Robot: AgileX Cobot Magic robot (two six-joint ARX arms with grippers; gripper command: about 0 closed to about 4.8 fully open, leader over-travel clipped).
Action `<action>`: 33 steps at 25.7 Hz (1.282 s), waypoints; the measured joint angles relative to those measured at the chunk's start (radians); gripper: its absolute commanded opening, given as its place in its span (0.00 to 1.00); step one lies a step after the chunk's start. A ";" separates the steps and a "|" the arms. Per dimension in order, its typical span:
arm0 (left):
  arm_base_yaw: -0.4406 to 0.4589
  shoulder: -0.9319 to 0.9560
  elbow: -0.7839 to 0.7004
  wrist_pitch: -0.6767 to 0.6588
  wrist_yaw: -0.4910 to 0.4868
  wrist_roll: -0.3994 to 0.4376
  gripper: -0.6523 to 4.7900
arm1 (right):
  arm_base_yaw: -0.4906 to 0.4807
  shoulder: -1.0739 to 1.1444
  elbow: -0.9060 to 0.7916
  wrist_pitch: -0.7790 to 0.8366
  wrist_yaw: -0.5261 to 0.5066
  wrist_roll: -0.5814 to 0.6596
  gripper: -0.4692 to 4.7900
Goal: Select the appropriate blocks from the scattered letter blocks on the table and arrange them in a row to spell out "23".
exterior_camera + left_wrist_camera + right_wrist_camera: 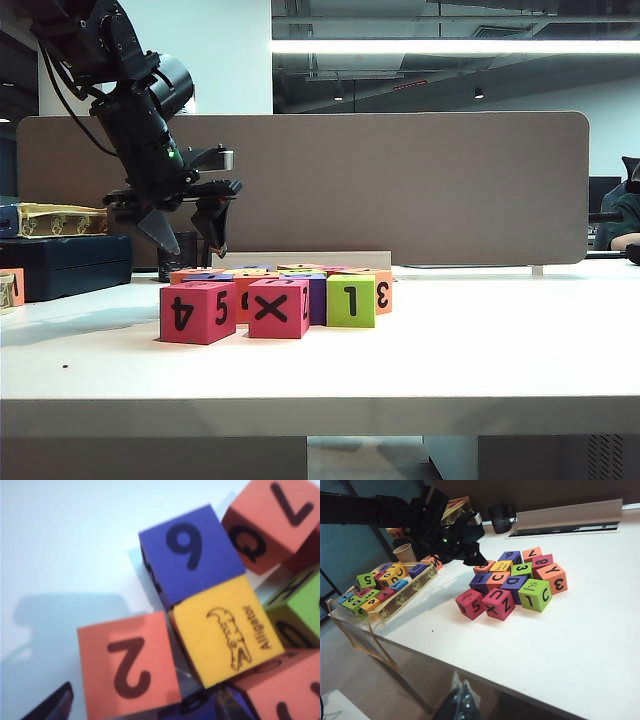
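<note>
A cluster of letter blocks sits on the white table (450, 360). In the left wrist view an orange cube marked "2" (127, 667) lies at the cluster's edge, beside a purple "9" cube (192, 555) and a yellow alligator cube (225, 630). My left gripper (140, 712) hangs open just above the "2" cube, one finger on each side of it, touching nothing. From outside it hovers over the cluster's back left (190, 240). An orange cube with a "3" face (552, 577) and a green "3" cube (521, 569) lie on the far side. My right gripper (462, 697) is shut, well above the table's height.
Pink "4/5" (197, 311) and "X" (277, 308) cubes and a lime-green "1" cube (350, 300) front the cluster. A wooden tray (415, 591) of several blocks, a paper cup (404, 552) and a dark box (65, 265) stand left. A grey-brown divider (420, 190) closes the back.
</note>
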 measured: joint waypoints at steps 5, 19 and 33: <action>0.000 0.003 -0.001 0.006 -0.003 0.000 0.81 | 0.000 0.000 0.000 0.000 0.000 0.000 0.09; 0.000 0.042 -0.002 0.024 -0.086 0.000 0.80 | 0.000 0.000 0.000 0.000 0.000 0.000 0.09; 0.013 0.050 -0.001 0.029 -0.088 -0.001 0.80 | 0.000 0.000 0.000 0.000 0.000 0.000 0.09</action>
